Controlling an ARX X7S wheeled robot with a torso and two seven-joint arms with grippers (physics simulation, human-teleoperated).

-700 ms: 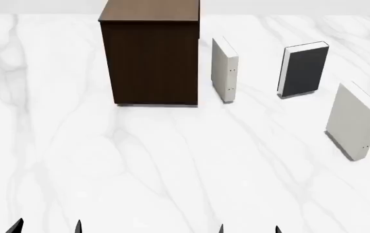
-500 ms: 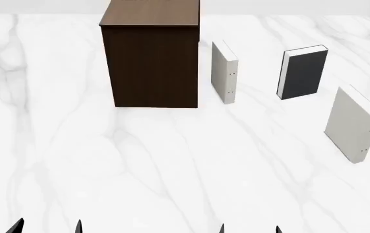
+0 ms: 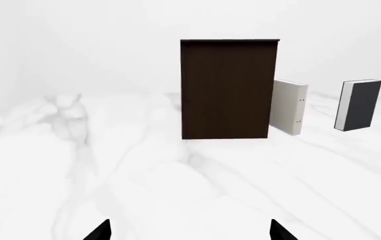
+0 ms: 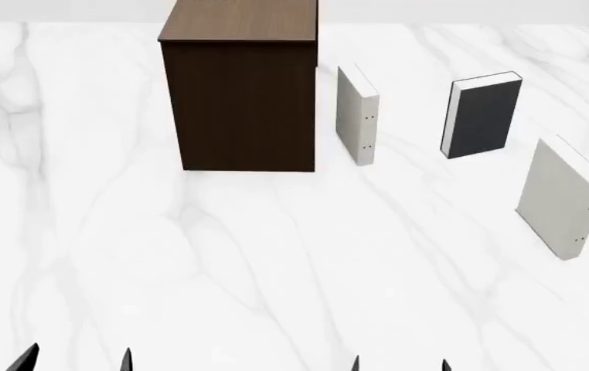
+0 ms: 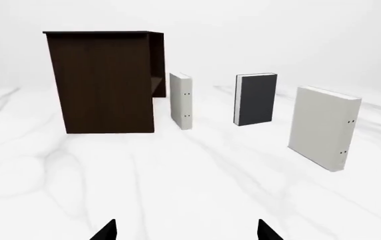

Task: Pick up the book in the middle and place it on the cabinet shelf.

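Note:
The dark grey book (image 4: 483,114) stands upright on the white marble surface at the far right, between two cream books; it also shows as the book (image 5: 256,99) and the book (image 3: 360,104). The dark brown cabinet shelf (image 4: 241,93) stands at the far centre-left, seen too as the cabinet shelf (image 5: 104,80) and the cabinet shelf (image 3: 227,87). My left gripper (image 4: 76,361) and right gripper (image 4: 400,364) sit at the near edge, both open and empty, far from the book. Only their black fingertips show: left gripper (image 3: 189,231), right gripper (image 5: 186,230).
A cream book (image 4: 356,114) stands just right of the cabinet. Another cream book (image 4: 565,195) stands nearer at the far right. The marble surface (image 4: 274,263) stretches between the grippers and these things.
The head view has shifted a little, so the cabinet and books sit slightly lower in the picture; the gripper tips have barely moved.

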